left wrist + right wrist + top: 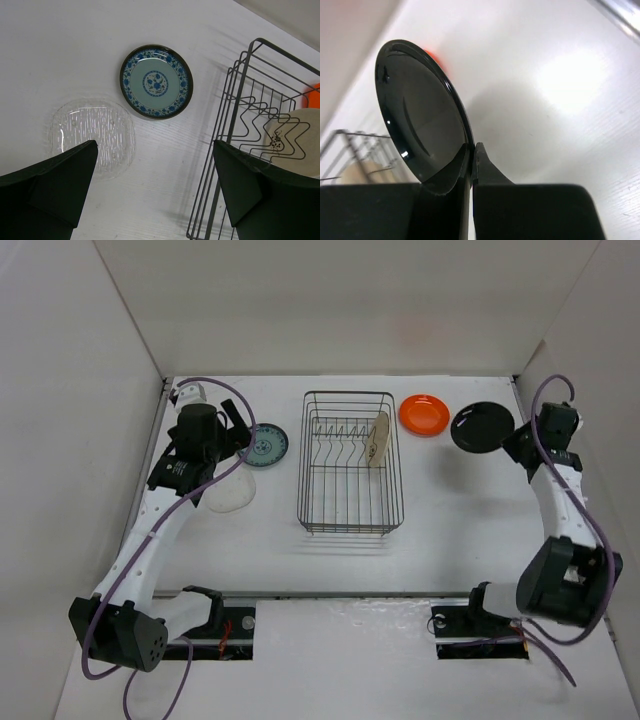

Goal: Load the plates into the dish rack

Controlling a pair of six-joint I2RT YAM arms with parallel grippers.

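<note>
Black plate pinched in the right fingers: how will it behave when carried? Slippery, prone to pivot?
Probably slippery: the black plate is glossy, with sharp reflections. The right fingers pinch only a short stretch of rim, so it may pivot in the grip. It looks rigid: round outline, no sag.

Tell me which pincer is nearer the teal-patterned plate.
Left. The left pincer hangs open just beside the teal-patterned plate; the right pincer is far off, beyond the dish rack, shut on the black plate.

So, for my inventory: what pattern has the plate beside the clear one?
The teal plate has blue flowers; left wrist view.
</note>
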